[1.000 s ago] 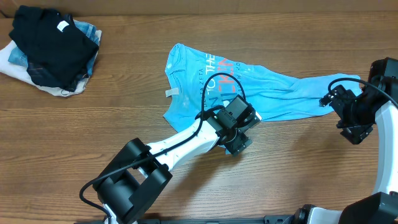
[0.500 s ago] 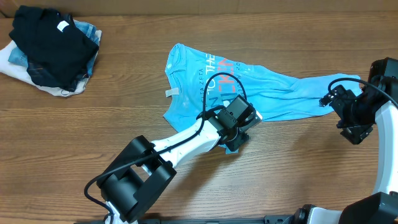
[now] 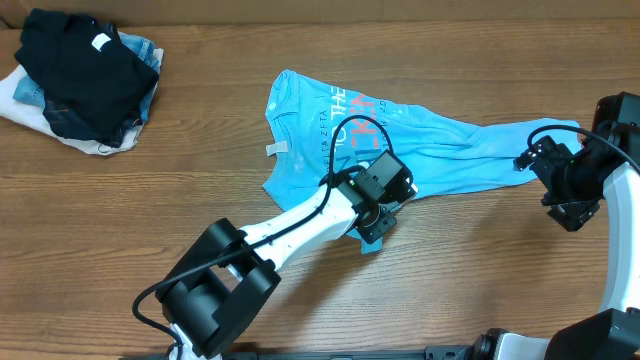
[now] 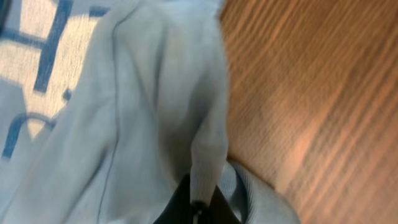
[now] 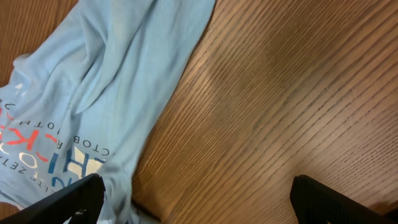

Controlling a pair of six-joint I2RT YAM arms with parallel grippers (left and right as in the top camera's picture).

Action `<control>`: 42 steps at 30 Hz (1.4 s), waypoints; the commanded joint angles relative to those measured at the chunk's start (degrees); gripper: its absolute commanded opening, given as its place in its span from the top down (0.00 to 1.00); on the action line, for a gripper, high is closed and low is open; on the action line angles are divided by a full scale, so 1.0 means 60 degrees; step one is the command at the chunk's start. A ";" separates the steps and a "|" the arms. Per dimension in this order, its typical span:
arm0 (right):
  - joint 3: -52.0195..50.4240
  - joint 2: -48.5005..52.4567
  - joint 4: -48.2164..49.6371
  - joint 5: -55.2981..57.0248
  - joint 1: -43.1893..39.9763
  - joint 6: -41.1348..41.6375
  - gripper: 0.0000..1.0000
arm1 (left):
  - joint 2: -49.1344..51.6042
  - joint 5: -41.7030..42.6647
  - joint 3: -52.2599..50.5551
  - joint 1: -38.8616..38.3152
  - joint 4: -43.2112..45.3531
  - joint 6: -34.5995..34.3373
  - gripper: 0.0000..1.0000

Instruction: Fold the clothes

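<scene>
Two arms are sharing one wooden table (image 3: 130,210), and only the left one is doing any holding. The left gripper (image 4: 196,208) is pinching a ridge of the sky-blue T-shirt (image 3: 450,140) at its near edge, fingers pressed together on the cloth as far as the blurred wrist view is letting me judge. The right gripper (image 5: 196,193) is hanging with its fingers spread wide beside the shirt's far right end, gripping nothing. The shirt is lying mid-table, rumpled and stretched out toward the right, lettering up.

What is worrying me is the cloth itself. It is looking like thin, limp jersey, bunching into ropey folds rather than lying flat. A pull from that one pinch alone is likely to drag the whole garment across the smooth wood grain instead of folding it. So small a bite of fabric could also slip free. The black garment (image 3: 85,75) is sitting heaped well apart at the far left corner.
</scene>
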 commanded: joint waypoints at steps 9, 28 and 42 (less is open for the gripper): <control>0.0018 -0.0015 -0.0040 -0.0018 -0.0011 0.0015 0.00 | -0.2444 -0.1668 0.2044 0.0026 -0.3745 -0.1880 0.96; -0.2681 -0.0015 0.1632 -0.1559 -0.0022 0.1756 0.00 | -0.3158 -0.1719 0.2004 0.0091 -0.4940 -0.2317 0.96; -0.4962 -0.0004 0.5246 -0.2586 -0.0022 0.4131 0.00 | -0.3155 -0.1727 0.2004 0.0091 -0.4972 -0.2546 0.96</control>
